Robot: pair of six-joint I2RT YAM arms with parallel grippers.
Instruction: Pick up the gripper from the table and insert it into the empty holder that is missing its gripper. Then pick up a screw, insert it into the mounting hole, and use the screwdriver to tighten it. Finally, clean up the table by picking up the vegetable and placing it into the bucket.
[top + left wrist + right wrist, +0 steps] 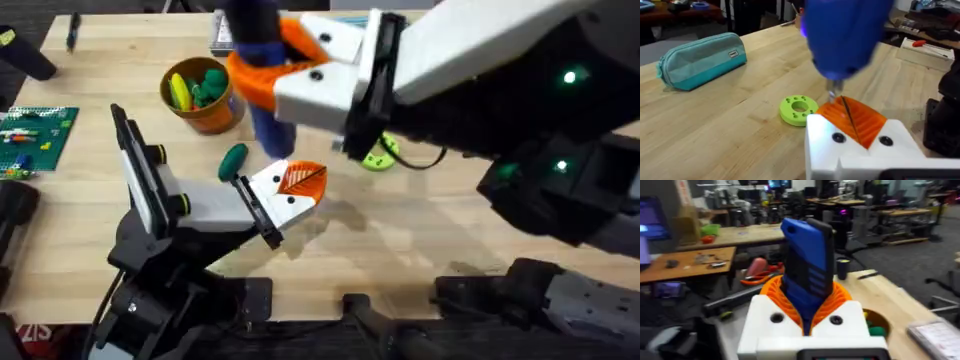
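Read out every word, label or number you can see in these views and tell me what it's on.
Nothing can be read for certain.
teal pouch: a small white label, too small to read.
green board: tiny markings, blurred.
red patch at the overhead view's lower left edge: pale letters, cut off and unreadable.

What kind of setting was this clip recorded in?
Most likely a robotics lab or workshop. The right wrist view shows rows of wooden workbenches cluttered with equipment, and the right gripper is clamped on a dark-blue-handled screwdriver. A green circuit board lies on the light wooden table.
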